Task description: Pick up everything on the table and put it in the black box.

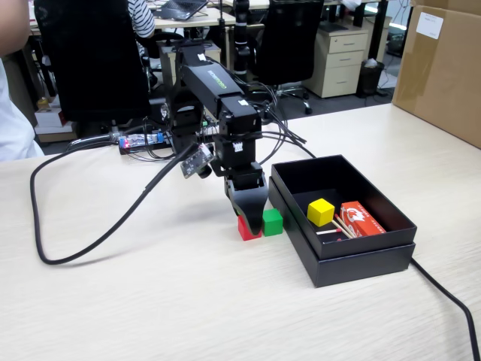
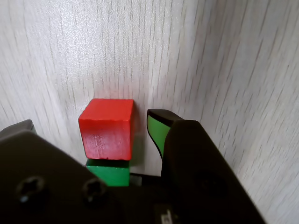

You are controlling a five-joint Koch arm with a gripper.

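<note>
The red cube (image 1: 246,229) and the green cube (image 1: 273,222) sit touching each other on the pale wood table (image 1: 150,301), just left of the black box (image 1: 361,252). A yellow cube (image 1: 321,212) lies inside the box. My gripper (image 1: 249,216) points down right over the red cube. In the wrist view the gripper (image 2: 91,123) is open around the red cube (image 2: 107,128). The green-padded right finger (image 2: 158,130) stands a small gap off the cube, and the left finger is further away. The green cube (image 2: 112,171) shows right beside the red one.
A red-and-white packet (image 1: 361,219) and thin wooden sticks (image 1: 344,228) lie in the box beside the yellow cube. A thick black cable (image 1: 90,244) loops across the table on the left. A brown carton (image 1: 443,68) stands at the back right. Office chairs and desks are behind.
</note>
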